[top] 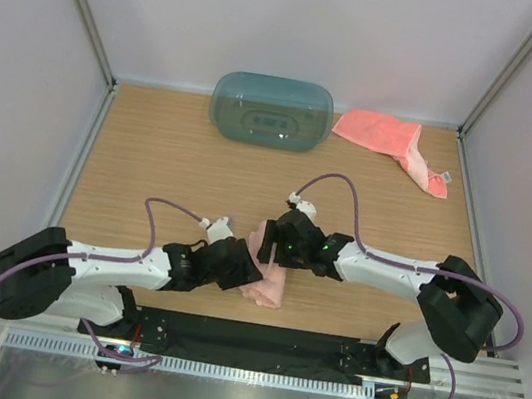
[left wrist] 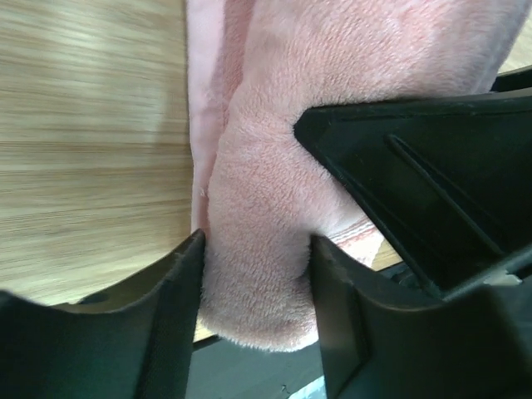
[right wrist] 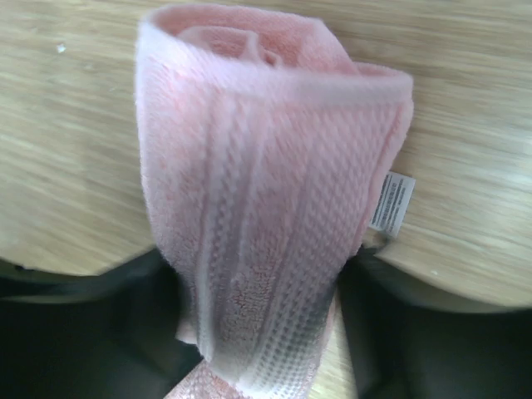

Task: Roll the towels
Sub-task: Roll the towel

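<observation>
Right now I see my left gripper (left wrist: pixel 253 258) and right gripper (right wrist: pixel 259 283) both clamped on the rolled pink towel (top: pixel 271 283) from opposite sides.

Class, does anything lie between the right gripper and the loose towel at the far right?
Nothing visible does: only bare table lies between the right gripper and the loose towel. The teal tub sits left of it.

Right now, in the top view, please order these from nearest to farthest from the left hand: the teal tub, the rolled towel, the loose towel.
1. The rolled towel, between the fingers of the left hand, near edge.
2. The teal tub, far edge, middle.
3. The loose towel, far right corner.
</observation>
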You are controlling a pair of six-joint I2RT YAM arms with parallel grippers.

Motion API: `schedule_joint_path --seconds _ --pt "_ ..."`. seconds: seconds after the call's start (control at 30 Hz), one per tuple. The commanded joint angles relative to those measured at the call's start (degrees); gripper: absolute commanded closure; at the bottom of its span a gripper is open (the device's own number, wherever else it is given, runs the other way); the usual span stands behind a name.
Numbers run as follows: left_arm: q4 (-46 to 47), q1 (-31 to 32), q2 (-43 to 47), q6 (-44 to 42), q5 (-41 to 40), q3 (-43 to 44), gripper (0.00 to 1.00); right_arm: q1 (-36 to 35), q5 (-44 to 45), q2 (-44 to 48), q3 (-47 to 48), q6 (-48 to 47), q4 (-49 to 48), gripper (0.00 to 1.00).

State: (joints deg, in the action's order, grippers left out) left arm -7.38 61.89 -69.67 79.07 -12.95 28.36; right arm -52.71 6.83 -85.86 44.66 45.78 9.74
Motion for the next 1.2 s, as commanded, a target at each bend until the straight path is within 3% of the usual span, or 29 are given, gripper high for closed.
schedule_joint_path --seconds 0.0,0.13,0.3,0.53,0.73,0.97,1.17 --pt "-12.0 2.3 -5.6 -4.2 -1.0 -2.3 0.54 1.3 8.2 2.7 2.3 -1.7 8.6 0.19" --pt "-11.0 3.6 -9.2 -2.3 -1.1 -2.4 0.76 1.7 10.0 5.7 4.3 -3.0 11.5 0.01" --pt "-10.9 3.7 -10.1 -1.9 -1.4 -2.3 0.9 3.9 8.8 14.0 2.7 -1.7 12.4 0.0" --pt "-9.5 3.7 -12.9 -2.1 -0.8 -2.3 0.94 4.4 3.6 21.9 -4.1 1.7 11.3 0.0" --pt "-7.3 3.7 -12.1 -1.2 -0.5 -4.3 1.0 4.4 -0.8 22.5 -18.7 6.2 -4.3 0.0" --pt "-6.2 3.6 -12.2 -1.2 -0.4 -5.0 1.0 4.3 -5.1 17.9 -25.2 8.2 -20.0 0.0" --pt "-5.4 3.6 -12.1 -1.3 -0.2 -5.7 1.0 4.0 -7.9 17.0 -28.7 10.0 -26.1 0.01"
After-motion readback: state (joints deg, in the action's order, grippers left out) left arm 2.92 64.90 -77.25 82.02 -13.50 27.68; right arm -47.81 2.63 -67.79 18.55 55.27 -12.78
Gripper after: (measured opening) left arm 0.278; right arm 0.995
